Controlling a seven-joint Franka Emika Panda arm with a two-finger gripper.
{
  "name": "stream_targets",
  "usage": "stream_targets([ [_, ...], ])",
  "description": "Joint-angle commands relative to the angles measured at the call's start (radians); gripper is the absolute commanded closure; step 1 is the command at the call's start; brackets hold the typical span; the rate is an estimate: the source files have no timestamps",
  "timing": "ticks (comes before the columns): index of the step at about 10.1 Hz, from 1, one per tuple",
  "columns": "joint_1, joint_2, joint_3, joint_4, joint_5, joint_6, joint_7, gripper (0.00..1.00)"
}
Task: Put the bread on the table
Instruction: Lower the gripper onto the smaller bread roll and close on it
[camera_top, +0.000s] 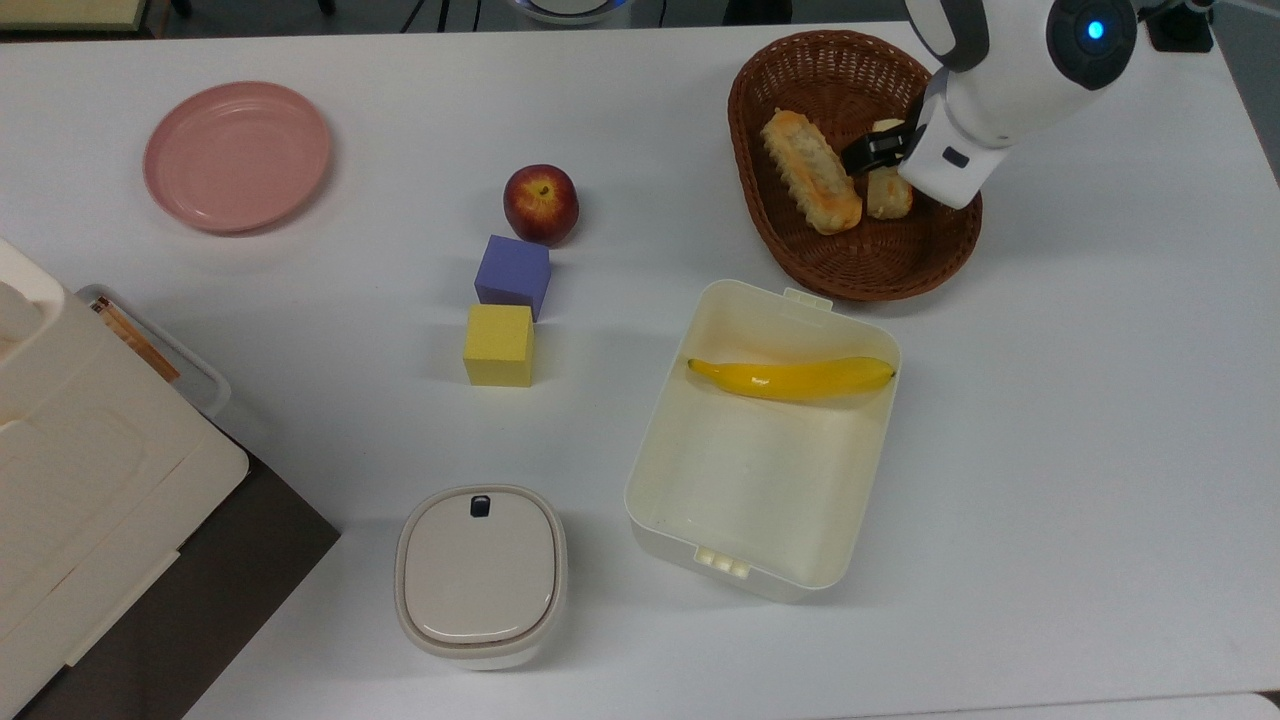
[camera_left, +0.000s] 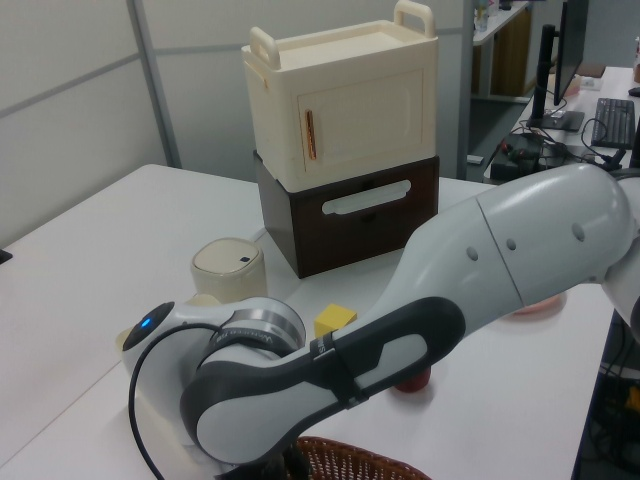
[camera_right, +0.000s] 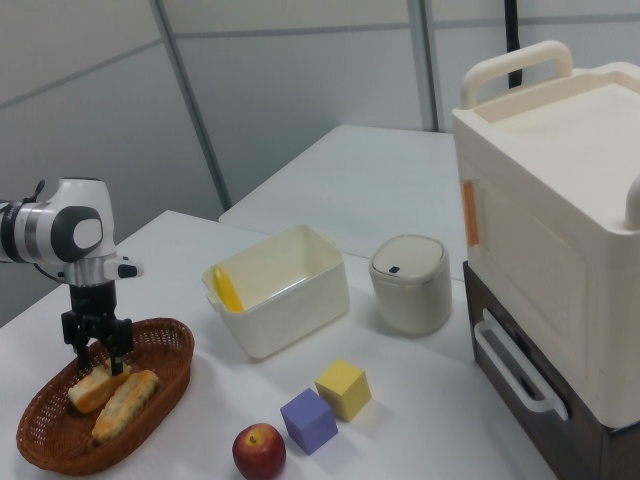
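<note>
In the basket (camera_top: 858, 255), the bread (camera_top: 886, 192) lies beside the longer loaf (camera_top: 811, 172), its long axis running up-down in the top view. The hand (camera_right: 98, 358) hangs directly above it, fingers spread astride it, not yet clenched; counter (camera_top: 1080, 400) bare nearby.
</note>
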Motion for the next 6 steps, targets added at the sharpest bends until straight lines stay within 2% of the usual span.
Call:
stream_targets([
  [1,0.008,0.003,-0.013,-0.009,0.010,0.044,0.017,0.61],
  [2,0.003,0.003,-0.013,-0.009,0.009,0.046,0.019,0.92],
  [3,0.000,0.001,-0.013,-0.008,0.009,0.043,0.011,1.00],
  [6,-0.010,-0.043,-0.022,0.003,0.006,-0.003,0.008,1.00],
])
